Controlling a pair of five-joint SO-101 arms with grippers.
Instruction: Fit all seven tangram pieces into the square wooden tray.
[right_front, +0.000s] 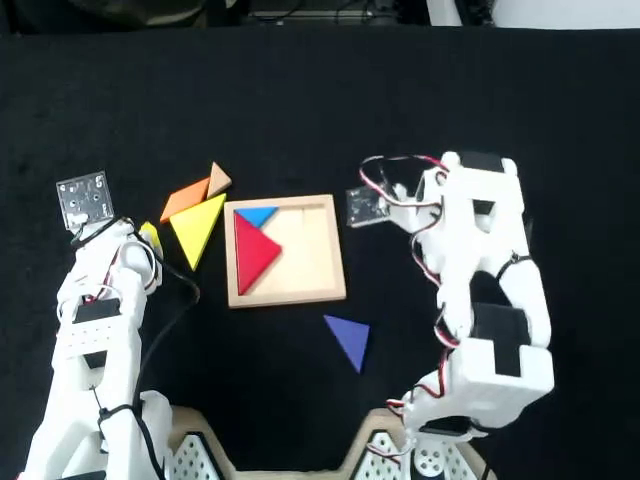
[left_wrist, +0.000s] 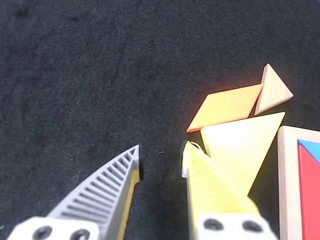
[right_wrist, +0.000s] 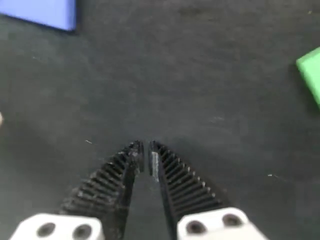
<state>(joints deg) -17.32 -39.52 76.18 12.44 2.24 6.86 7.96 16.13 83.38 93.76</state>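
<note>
From my console, the left gripper (left_wrist: 162, 147) stood moderately open with nothing between its fingers, low over the black table (right_front: 300, 110) off the tray's left side. Its yellow finger (left_wrist: 200, 175) sat just beside the near corner of the big yellow triangle (left_wrist: 245, 145); the grey finger (left_wrist: 120, 175) was over bare cloth. Past that triangle lay the orange parallelogram (left_wrist: 225, 107), touching it along one edge, and the pale wooden triangle (left_wrist: 272, 92) lay against the parallelogram's far end. All three were outside the tray (right_front: 312, 255), close by its left rim.

Inside the tray I saw the red triangle (right_front: 255, 250) flat against the left wall and the small blue triangle (right_front: 257, 214) in the upper left corner, touching it. The violet-blue triangle (right_front: 350, 340) lay alone on the table below the tray's right corner.

The right gripper (right_wrist: 145, 147) was pinched almost closed, just a slit between the tips, and held nothing. It pointed at bare cloth, well apart from a blue piece (right_wrist: 45, 12) and from a green piece (right_wrist: 312, 75). I could not tell whether that blue piece was the violet-blue triangle.
</note>
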